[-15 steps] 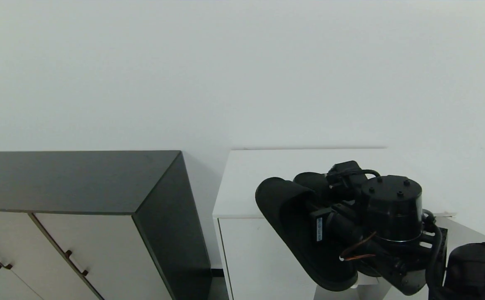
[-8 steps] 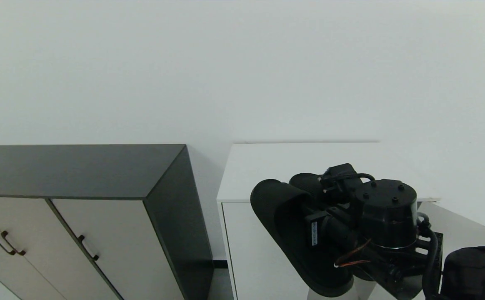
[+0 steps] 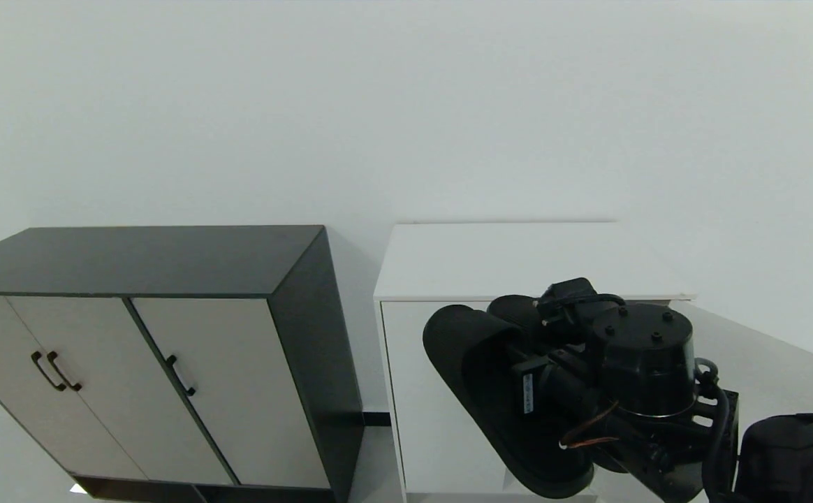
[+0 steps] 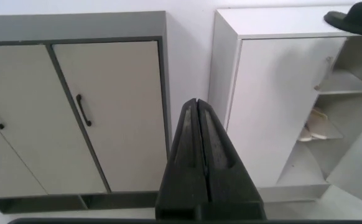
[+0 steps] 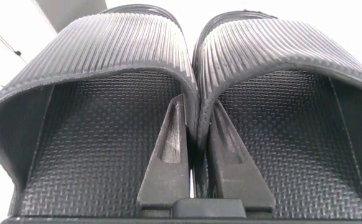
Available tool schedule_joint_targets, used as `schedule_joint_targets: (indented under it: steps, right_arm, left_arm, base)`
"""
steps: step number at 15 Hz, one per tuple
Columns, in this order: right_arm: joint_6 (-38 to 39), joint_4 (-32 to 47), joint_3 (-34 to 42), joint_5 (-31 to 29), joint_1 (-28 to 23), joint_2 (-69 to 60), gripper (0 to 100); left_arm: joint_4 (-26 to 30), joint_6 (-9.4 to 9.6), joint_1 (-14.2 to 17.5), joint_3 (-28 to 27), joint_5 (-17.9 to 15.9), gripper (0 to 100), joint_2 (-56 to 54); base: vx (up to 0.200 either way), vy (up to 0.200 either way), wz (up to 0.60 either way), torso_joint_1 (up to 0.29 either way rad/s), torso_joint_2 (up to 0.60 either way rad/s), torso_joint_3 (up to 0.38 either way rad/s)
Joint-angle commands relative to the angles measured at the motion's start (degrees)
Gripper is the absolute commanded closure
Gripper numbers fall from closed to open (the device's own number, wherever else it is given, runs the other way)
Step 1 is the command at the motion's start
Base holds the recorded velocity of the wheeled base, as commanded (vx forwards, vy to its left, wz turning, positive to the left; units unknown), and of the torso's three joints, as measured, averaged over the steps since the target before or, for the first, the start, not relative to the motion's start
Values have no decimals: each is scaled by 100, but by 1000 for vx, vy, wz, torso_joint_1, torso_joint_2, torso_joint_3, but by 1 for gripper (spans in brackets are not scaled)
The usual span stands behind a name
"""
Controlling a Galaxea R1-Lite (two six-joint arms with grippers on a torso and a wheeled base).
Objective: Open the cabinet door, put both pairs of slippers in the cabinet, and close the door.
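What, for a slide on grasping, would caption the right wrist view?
Right gripper shut on the adjoining strap edges of a black pair of slippers, one finger inside each slipper.

The floor (image 3: 378, 468) holds two cabinets side by side. The dark cabinet (image 3: 141, 258) with pale doors stands at eight o'clock in the head view. The white cabinet (image 3: 518, 258) stands at five o'clock, just beside it. Inside the white one are shelves (image 4: 349, 84). A pale pair of slippers (image 4: 315, 127) lies on a lower shelf.
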Motion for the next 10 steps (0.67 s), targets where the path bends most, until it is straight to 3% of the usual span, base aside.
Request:
schedule_joint_targets:
  steps: [1,10]
  right_arm:
    - [3,-12,6,2,3,34,100]
    - [82,-12,-37,-7,-6,43,100]
  left_arm:
    - [2,1,2,0,1,100,7]
    - [2,1,2,0,1,100,7]
  base:
    - [0,0,0,0,0,0]
    - [0,0,0,0,0,0]
